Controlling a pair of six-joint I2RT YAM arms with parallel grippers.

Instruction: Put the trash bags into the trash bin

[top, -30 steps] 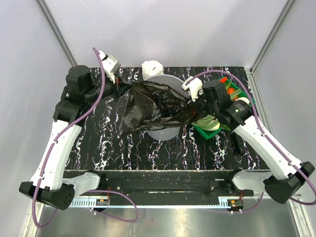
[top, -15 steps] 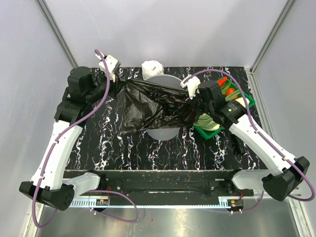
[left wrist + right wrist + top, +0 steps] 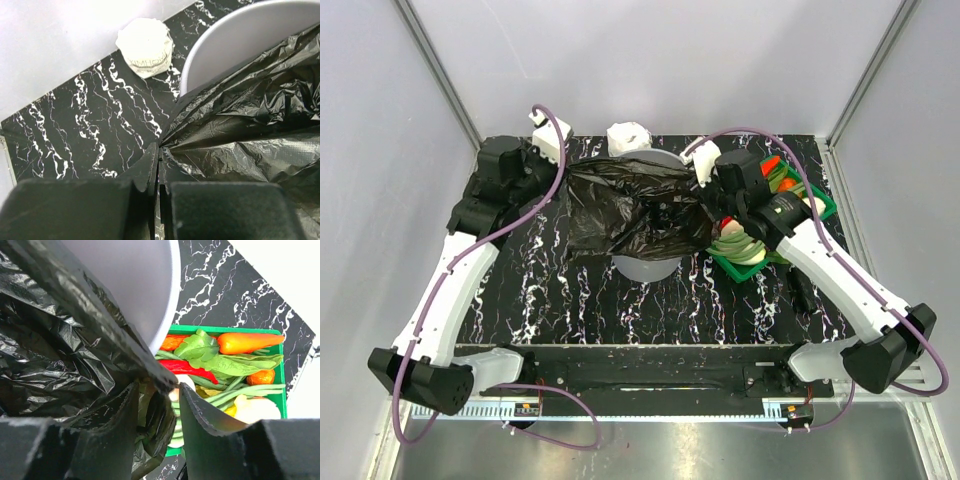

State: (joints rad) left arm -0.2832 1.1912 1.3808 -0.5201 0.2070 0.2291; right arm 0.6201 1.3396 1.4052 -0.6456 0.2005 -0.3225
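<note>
The black trash bag (image 3: 635,205) is draped over the light-grey trash bin (image 3: 645,268) and covers most of its mouth. My left gripper (image 3: 565,173) is shut on the bag's left edge; in the left wrist view the gripper (image 3: 159,150) pinches the film (image 3: 240,125) beside the bin's rim (image 3: 220,42). My right gripper (image 3: 708,210) is at the bag's right edge. In the right wrist view the right gripper (image 3: 159,387) has its jaws apart, with bunched film (image 3: 60,355) hanging between them against the bin's wall (image 3: 130,280).
A green basket (image 3: 827,203) of vegetables sits right of the bin, close under my right gripper; its rim (image 3: 225,330) shows in the right wrist view. A small white wrapped roll (image 3: 628,136) stands behind the bin and also shows in the left wrist view (image 3: 145,47).
My left gripper moved down and slightly left and my right gripper moved back and left. The bag is still stretched wide over the bin's mouth.
</note>
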